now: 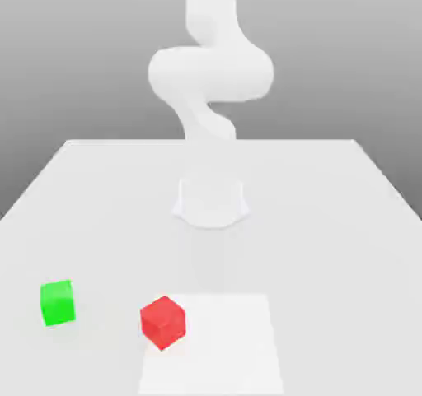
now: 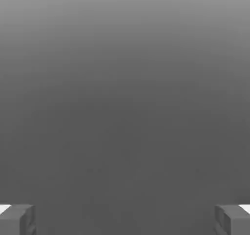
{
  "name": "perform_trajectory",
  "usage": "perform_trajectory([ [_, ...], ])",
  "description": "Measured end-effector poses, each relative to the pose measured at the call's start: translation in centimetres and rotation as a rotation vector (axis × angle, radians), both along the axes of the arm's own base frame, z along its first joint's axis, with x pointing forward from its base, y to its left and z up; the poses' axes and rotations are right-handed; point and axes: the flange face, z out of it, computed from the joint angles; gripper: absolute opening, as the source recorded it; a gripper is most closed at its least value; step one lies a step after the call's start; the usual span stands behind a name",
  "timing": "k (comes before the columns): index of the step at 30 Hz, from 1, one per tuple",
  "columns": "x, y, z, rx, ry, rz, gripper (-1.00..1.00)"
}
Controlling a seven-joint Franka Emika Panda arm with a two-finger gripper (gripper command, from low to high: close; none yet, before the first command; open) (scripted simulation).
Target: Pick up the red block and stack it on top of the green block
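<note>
Red block (image 1: 163, 322) — near worktop (image 1: 330, 221) front edge, apart from green block (image 1: 58, 302); gripper (image 2: 125, 219) open, empty — descend centred, jaws square to faces.

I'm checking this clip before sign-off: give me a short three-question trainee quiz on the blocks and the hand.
1. True or false: the red block sits on top of the green block.
2. In the exterior view, which block lies further to the left? A) red B) green
3. Fill in: in the hand view, the fingers of the hand stand wide apart, so the hand is ____.

Key: 1 false, both rest apart on the table; 2 B; 3 open, with nothing between the fingers.
</note>
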Motion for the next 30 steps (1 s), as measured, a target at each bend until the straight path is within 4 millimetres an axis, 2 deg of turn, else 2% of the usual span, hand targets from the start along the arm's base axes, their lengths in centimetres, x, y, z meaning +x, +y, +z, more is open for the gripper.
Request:
perform_trajectory([
  [4, 4.4, -1.6, -9.2, 0.079, 0.144, -0.119, 0.0],
  [9, 6.8, -3.4, -20.6, 0.157, 0.312, -0.274, 0.0],
  [13, 6.5, -4.8, -29.7, 0.206, 0.443, -0.408, 0.0],
  [18, 3.6, -6.4, -40.3, 0.25, 0.603, -0.592, 0.0],
  [19, 3.6, -6.4, -40.3, 0.25, 0.603, -0.592, 0.0],
  [21, 2.0, -6.6, -44.7, 0.259, 0.661, -0.657, 0.0],
  [26, 1.3, -6.7, -50.7, 0.261, 0.682, -0.679, 0.0],
  [27, 1.2, -6.7, -51.4, 0.261, 0.682, -0.68, -1.0],
  [30, 1.2, -6.6, -51.4, 0.261, 0.681, -0.68, -1.0],
])
